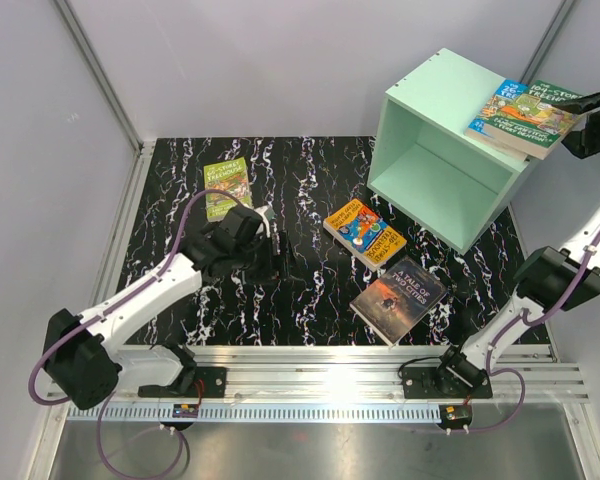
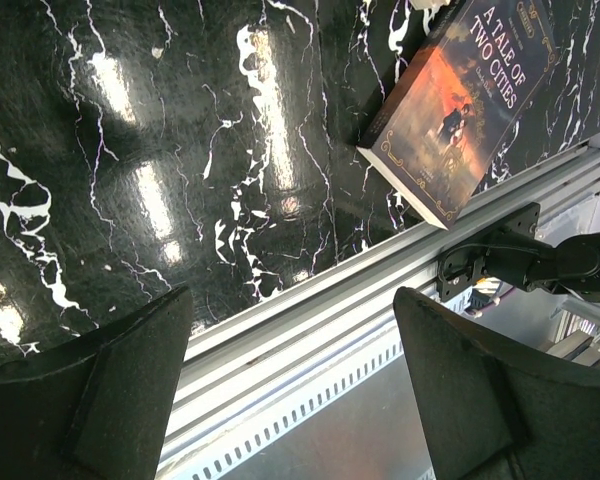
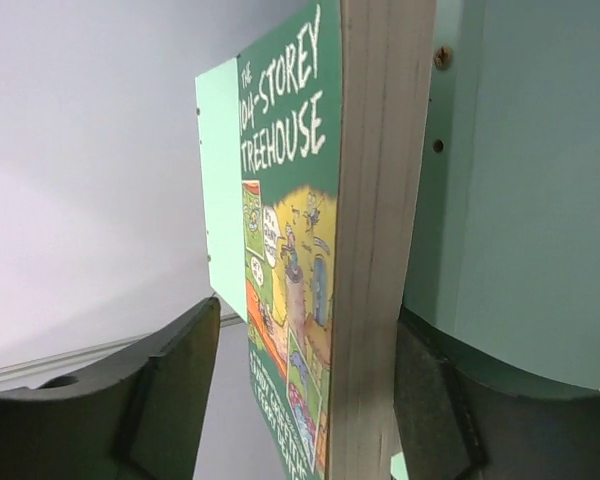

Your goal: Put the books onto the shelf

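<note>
You have a black tabletop (image 1: pixel 310 200) with white marble veining, glossy enough to reflect the lights. Along its near edge runs a ribbed aluminium rail (image 1: pixel 320 372), with a perforated strip (image 1: pixel 320 412) just in front. Plain pale walls (image 1: pixel 260 60) enclose it, joined by metal corner posts (image 1: pixel 93 65).

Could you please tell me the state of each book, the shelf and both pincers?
Mint-green wooden cube shelf: open face toward arms, nothing inside.
Green "104-Storey Treehouse" paperback: atop shelf, overhanging.
Blue paperback: atop shelf, partly under the green one.
Lime-green paperback: flat on black marbled table.
Orange-blue paperback: flat on table.
Dark "A Tale of Two Cities" paperback: flat on table.
Left pincer: open, empty.
Right pincer: open, straddling green paperback.
</note>
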Controlling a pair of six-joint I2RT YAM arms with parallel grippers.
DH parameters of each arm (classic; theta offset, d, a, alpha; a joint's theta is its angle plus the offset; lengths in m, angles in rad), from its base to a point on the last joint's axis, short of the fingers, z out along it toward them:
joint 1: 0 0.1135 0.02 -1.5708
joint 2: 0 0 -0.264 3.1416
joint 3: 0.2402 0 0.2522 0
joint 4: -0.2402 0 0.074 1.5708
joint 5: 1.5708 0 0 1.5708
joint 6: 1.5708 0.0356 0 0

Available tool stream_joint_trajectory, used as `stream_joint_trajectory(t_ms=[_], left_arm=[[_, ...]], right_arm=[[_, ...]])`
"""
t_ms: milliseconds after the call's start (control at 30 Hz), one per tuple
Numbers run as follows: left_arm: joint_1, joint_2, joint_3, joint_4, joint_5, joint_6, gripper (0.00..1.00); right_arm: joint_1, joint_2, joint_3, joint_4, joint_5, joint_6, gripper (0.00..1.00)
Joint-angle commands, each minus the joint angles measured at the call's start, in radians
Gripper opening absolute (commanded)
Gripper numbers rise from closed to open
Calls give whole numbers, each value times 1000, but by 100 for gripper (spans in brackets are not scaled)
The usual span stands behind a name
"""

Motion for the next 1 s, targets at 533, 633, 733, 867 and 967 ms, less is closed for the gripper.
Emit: stream_joint_trajectory(t_ms=[533,633,733,867,967], left_arm=[[-1,8,40,38,11,8,84],[-1,11,32,41,18,3,84],[-1,5,32,35,17,6,84],[-1,-8,20,33,12,9,84],[-1,-6,8,39,21,9,84]], right_arm=[[51,3,-63,-171,186,-201,100],[53,-26,-77,-179,223,-207,100],[51,-65,-95,-203,297,-218,100],[51,-116,-154,-226,378,-226,100],[45,-151,-195,-249,441,-233,100]])
